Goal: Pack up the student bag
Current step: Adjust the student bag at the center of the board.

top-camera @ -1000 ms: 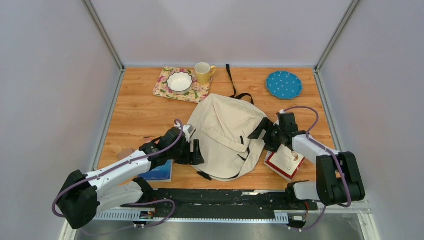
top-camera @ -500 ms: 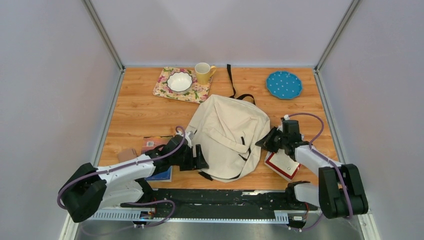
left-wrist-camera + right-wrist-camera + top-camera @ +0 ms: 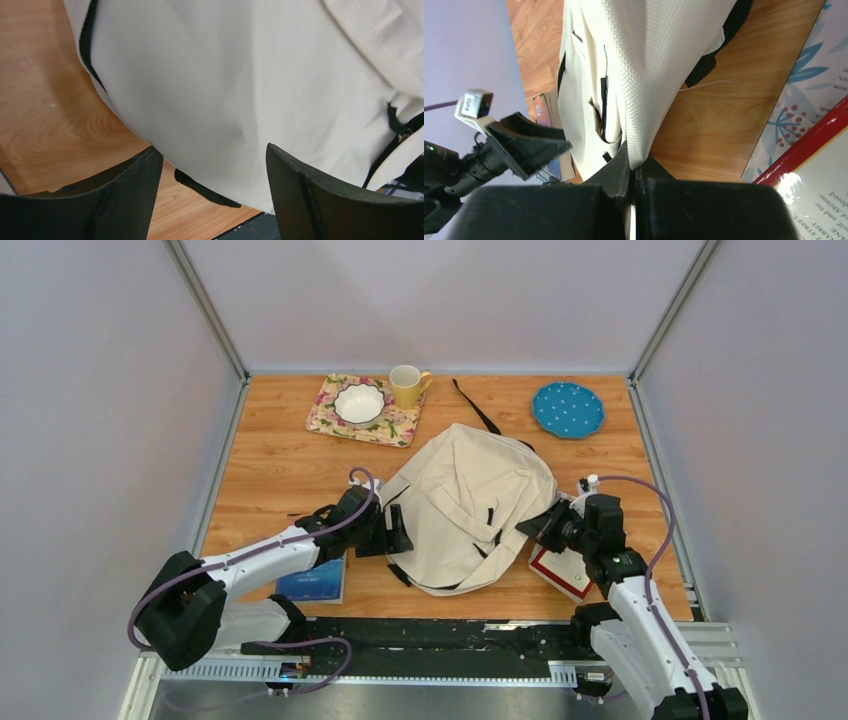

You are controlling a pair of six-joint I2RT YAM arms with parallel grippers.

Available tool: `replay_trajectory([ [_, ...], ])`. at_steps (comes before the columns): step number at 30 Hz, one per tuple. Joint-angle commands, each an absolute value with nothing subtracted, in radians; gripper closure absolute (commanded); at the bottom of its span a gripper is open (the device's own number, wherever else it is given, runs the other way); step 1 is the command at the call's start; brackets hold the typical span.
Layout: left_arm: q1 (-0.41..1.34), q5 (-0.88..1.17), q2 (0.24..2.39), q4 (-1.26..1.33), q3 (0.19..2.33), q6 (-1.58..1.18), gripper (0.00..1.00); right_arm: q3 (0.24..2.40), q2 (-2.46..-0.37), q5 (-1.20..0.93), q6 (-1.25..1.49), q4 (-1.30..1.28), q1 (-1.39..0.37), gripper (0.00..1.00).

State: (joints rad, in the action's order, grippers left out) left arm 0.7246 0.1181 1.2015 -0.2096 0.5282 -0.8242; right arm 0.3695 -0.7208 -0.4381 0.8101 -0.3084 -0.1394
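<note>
The student bag (image 3: 470, 502), a big cream backpack with black straps, lies flat in the middle of the table. My right gripper (image 3: 541, 526) is shut on a fold of cream fabric at the bag's right edge; in the right wrist view that fold (image 3: 644, 100) runs down into the closed jaws (image 3: 635, 167). At the bag's lower left edge my left gripper (image 3: 397, 536) stands open. In the left wrist view its fingers (image 3: 135, 190) straddle the cream fabric (image 3: 225, 100) without pinching it.
A red-bordered book (image 3: 562, 566) lies under my right wrist. By the left arm is a blue book (image 3: 314, 580). At the back stand a floral mat with a white bowl (image 3: 359, 403), a yellow mug (image 3: 406, 386) and a blue dotted plate (image 3: 568, 408).
My right gripper shut on the bag's right edge and lifted it. The back end of the bag shifted a little right and its back strap straightened. My left gripper followed the bag's left edge, still open.
</note>
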Motion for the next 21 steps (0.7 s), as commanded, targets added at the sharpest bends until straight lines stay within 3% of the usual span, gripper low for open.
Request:
replay_trajectory([
  [1,0.696,0.035,1.158,-0.259,0.639,-0.735,0.17,0.335,-0.641,-0.431,0.874,-0.344,-0.149,1.00],
  [7,0.699,-0.055,1.004,-0.385,0.612,-0.750,0.17,0.262,-0.656,-0.370,0.949,-0.242,-0.149,1.00],
  [11,0.715,0.066,0.937,-0.209,0.557,-0.788,0.17,0.236,-0.667,-0.393,0.962,-0.196,-0.149,1.00],
  [21,0.974,0.152,1.357,-0.054,0.784,-0.839,0.19,0.204,-0.626,-0.451,0.957,-0.192,-0.156,1.00],
])
